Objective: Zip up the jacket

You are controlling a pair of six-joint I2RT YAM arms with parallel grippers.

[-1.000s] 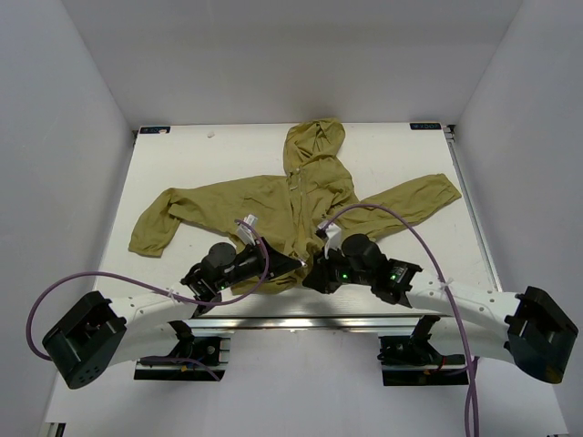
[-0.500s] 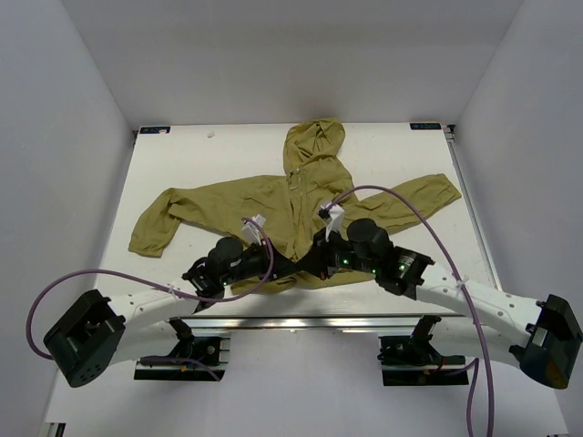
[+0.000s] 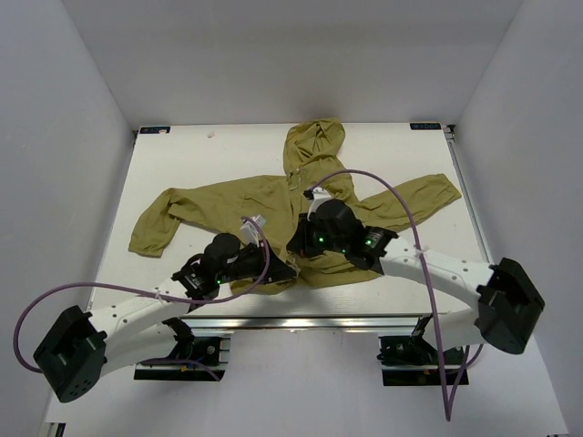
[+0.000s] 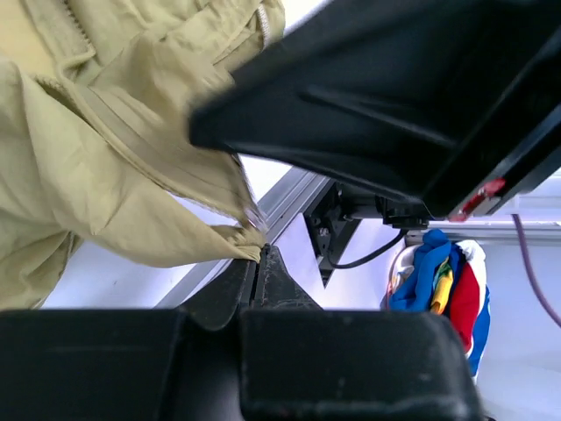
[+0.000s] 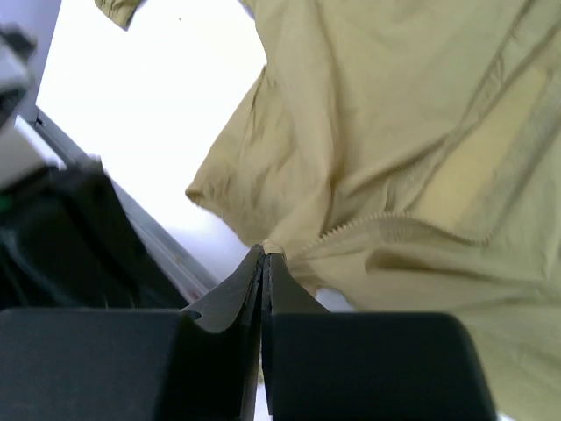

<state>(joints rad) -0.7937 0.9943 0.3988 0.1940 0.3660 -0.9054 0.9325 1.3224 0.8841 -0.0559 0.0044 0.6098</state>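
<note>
Now, the jacket (image 3: 264, 205) is lying flat on the white table (image 3: 182, 155), with its hood (image 3: 314, 141) pointing to 12 o'clock and one sleeve (image 3: 155, 228) reaching out to 9 o'clock. At about 6 o'clock of the jacket, the left gripper (image 4: 256, 263) is pinching the bottom edge of the cloth, with its claw squeezed almost shut on it. Just beside it, toward 1 o'clock, the right gripper (image 5: 264, 259) is squeezing tight on a little bit at the low end of the zipper (image 5: 377, 217). It may be the pull, but that is too small to tell. The other sleeve (image 3: 419, 196) is stretching out to 3 o'clock. The jacket is looking thin, light and floppy, so it is likely going to bunch up when pulled. I think one claw should be holding the bottom edge down while the other is taking the small pull and sliding it toward the hood.
</note>
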